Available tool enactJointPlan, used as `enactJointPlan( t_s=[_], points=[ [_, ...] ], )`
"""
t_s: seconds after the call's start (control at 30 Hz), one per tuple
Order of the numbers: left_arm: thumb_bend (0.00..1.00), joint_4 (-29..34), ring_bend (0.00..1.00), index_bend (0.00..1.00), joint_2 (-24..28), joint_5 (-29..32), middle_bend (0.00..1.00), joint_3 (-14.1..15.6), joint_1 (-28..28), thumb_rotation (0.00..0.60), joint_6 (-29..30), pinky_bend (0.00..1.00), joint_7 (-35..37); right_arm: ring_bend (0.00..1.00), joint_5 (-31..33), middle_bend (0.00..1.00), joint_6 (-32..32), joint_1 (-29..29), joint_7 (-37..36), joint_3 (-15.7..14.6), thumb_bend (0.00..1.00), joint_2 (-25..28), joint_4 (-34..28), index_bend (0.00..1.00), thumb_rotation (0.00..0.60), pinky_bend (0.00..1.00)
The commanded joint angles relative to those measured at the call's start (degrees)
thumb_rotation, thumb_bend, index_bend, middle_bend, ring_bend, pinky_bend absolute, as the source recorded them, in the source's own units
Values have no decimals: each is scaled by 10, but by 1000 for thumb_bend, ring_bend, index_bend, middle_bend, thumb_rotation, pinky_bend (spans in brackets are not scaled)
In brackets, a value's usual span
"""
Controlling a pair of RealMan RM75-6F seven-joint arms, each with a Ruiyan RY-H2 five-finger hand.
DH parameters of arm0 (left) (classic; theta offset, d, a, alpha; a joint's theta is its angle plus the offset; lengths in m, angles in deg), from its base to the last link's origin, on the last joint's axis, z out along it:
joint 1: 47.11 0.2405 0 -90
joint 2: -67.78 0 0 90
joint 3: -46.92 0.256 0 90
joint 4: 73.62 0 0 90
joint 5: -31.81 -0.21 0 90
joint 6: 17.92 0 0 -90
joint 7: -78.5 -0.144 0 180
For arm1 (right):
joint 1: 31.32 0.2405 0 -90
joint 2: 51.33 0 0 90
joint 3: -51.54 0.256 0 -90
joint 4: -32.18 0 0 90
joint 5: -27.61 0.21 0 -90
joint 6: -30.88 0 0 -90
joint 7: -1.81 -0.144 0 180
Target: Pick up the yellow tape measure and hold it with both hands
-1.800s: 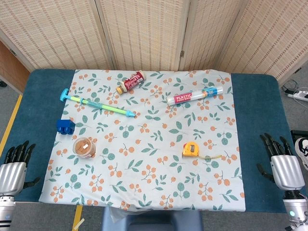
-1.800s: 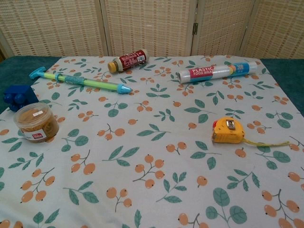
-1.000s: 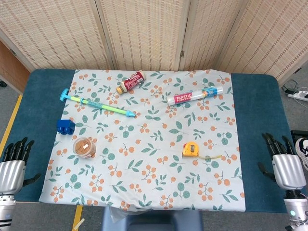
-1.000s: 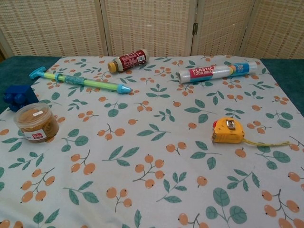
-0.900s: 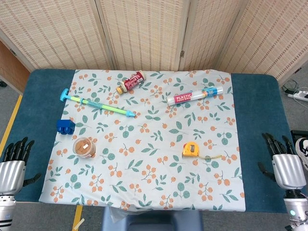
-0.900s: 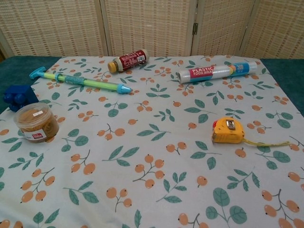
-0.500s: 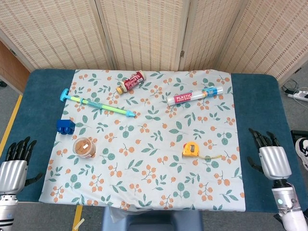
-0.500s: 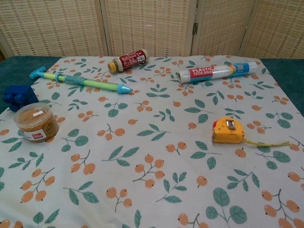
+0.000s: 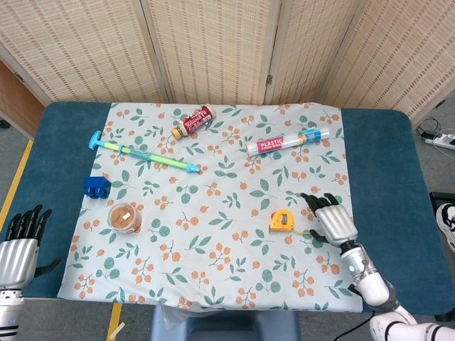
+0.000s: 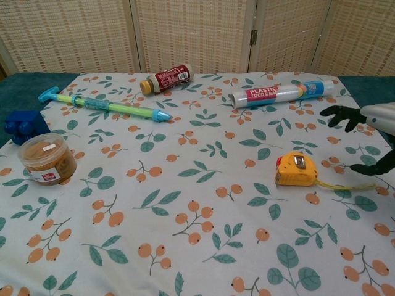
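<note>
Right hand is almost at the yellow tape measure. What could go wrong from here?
1. The tape measure has a wrist strap trailing toward the right hand; fingers might land on that instead of the case.
2. It lies on a loose floral cloth, so a sideways push may slide it or bunch the cloth.
3. The left hand sits at the left table edge, so the two-hand hold likely needs a long reach past the snack jar.

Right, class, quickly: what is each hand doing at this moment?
Left hand: open, holding nothing.
Right hand: open, fingers spread beside the yellow plastic tape measure, not touching it.
</note>
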Motion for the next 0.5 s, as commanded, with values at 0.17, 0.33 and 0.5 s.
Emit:
enactJointPlan(
  t_s=[0.17,0.33,0.5],
  points=[
    [155,-1,12,45,1,5,0,1,0,600,-7,0,2,220,43,220,-38,39,48,-1,346,-43,23,120,600,117],
    [155,-3,12,46,2,8,0,1,0,600,-11,0,5,224,57,235,-47,54,66,-6,346,-57,26,155,600,117],
    [155,-6,12,45,2,10,0,2,1,600,-12,0,9,226,68,235,-49,66,78,-9,346,-67,29,156,600,117]
  ],
)
